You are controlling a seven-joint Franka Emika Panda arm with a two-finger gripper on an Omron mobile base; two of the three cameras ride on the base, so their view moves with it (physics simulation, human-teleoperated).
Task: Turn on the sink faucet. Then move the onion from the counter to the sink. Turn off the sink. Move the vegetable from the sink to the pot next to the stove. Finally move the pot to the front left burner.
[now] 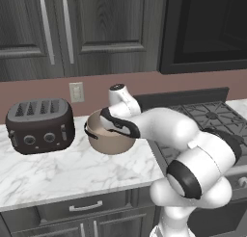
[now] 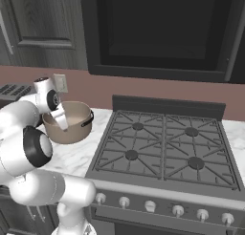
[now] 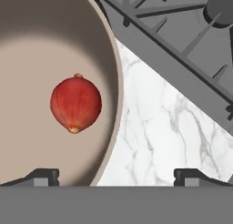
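**Onion in the pot, gripper open above the rim**

The gripper (image 3: 116, 177) is shown with its jaws spread wide and nothing held between them, one fingertip over the pot's inside and the other over the counter (image 3: 150, 132). The pot (image 1: 110, 135) stands on the marble between the toaster (image 1: 41, 125) and the stove (image 2: 165, 148), just beside the stove's left edge. The onion (image 3: 75, 104) rests on the pot floor, clear of the wall. In the hand view the pot rim (image 3: 116, 82) runs up between the two fingertips, so a grasp of the rim is judged to need mainly a descent. The front left burner (image 2: 131, 155) lies to the right of the pot, on the stove's near side; the pot's carry is expected to run that way. One onion, one pot, one toaster and four burners are counted; of the pot's dark handles, one (image 2: 89, 118) is seen facing the stove
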